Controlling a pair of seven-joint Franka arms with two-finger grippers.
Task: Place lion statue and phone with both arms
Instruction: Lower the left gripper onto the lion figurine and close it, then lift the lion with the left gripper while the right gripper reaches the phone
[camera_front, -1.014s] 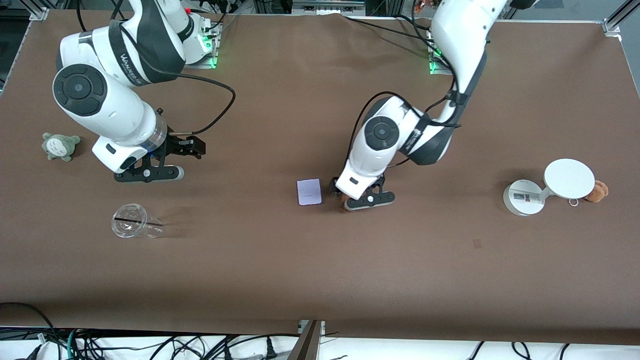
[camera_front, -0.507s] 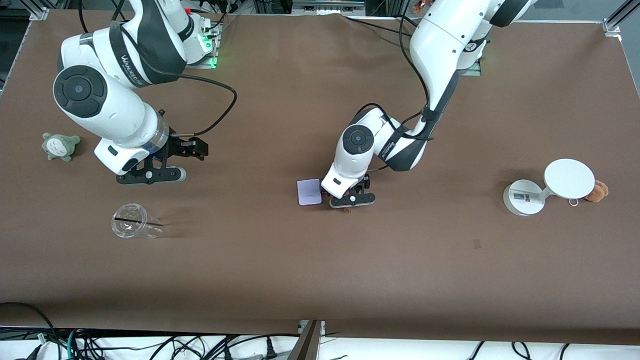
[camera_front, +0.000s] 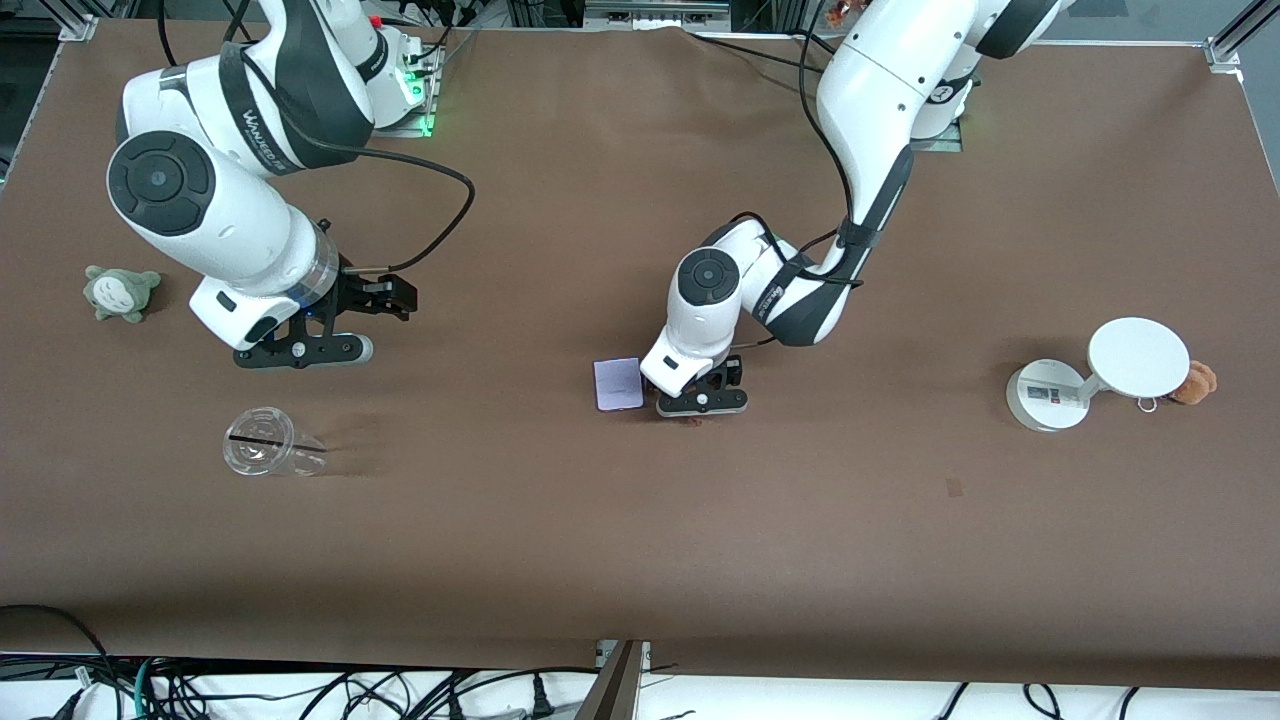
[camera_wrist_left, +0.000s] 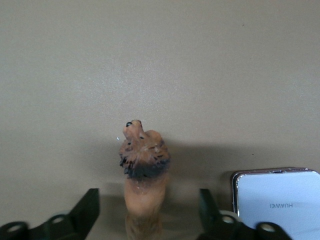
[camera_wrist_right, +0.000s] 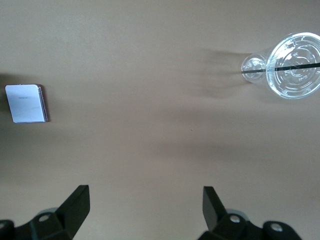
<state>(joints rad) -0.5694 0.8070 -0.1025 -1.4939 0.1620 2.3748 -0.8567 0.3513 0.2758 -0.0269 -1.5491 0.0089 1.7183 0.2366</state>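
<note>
We see the left gripper (camera_front: 702, 403) low at the middle of the front view, straddling the lion statue (camera_wrist_left: 143, 170), a tiny orange-brown figurine with a dark-fringed mane. In the left wrist view the figurine lies between the two dark fingers (camera_wrist_left: 85, 212), with a gap showing on each side, so the jaws are parted and not yet pressing on it. Just beside it lies the phone (camera_front: 618, 384), a small flat slab with a pale lavender face and a thin pinkish edge, flat on the brown table (camera_front: 640, 540) and touched by neither gripper.

Compared with a second ago, the left arm has swung inward and come down: its gripper then sat a little more to the right of the frame, and now it stands closer to the phone, over the figurine. The fingers have also begun to narrow. We judge that the grasp on the lion is starting, and nothing has been lifted or placed so far.

The right gripper (camera_front: 318, 335) hangs at the left of the front view, jaws spread wide and empty, above the clear plastic cup (camera_front: 268, 455) standing upright. That arm waits, unchanged over the second. We reckon the phone will be its job.
</note>
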